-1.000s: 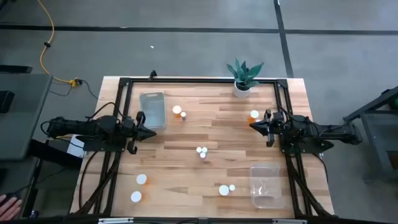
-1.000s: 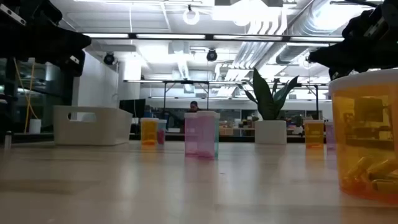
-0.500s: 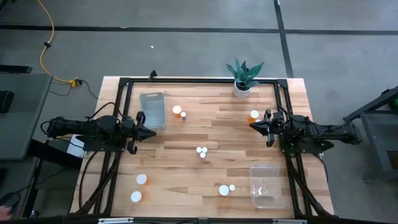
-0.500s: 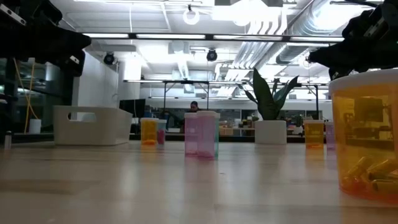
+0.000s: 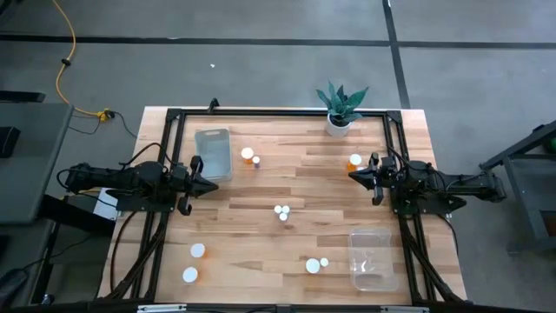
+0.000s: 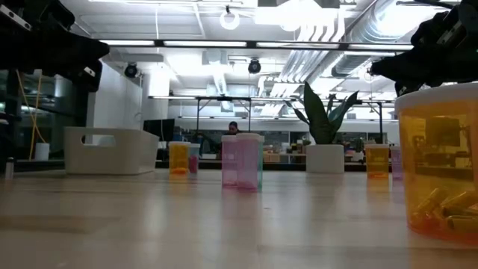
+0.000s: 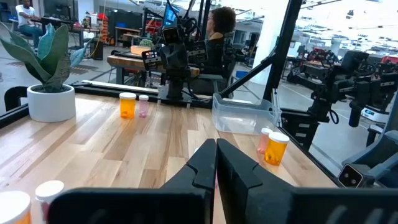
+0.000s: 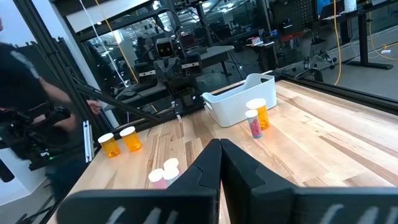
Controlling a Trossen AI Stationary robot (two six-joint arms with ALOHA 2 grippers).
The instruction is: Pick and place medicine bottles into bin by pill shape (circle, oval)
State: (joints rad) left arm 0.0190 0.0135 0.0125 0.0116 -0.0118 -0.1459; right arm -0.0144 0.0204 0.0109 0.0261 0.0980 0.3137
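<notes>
Several medicine bottles with white caps stand upright on the wooden table: a pair (image 5: 248,154) by the far left bin, one (image 5: 354,160) near my right gripper, three (image 5: 279,209) at the middle, two (image 5: 198,250) at the near left and two (image 5: 313,265) at the near right. In the low view an orange bottle (image 6: 441,164) looms close and a pink one (image 6: 240,161) stands mid-table. My left gripper (image 5: 213,184) hovers shut at the left edge and my right gripper (image 5: 352,175) hovers shut at the right edge. Both point level toward the middle and hold nothing.
A white bin (image 5: 213,132) stands at the far left and a clear one at the near right. A potted plant (image 5: 340,109) sits at the far edge. A black frame (image 5: 261,112) runs round the table. People show in the room beyond.
A person's hand beside the table's near left corner has drawn back out of sight. Both arms and all bottles have kept still.
</notes>
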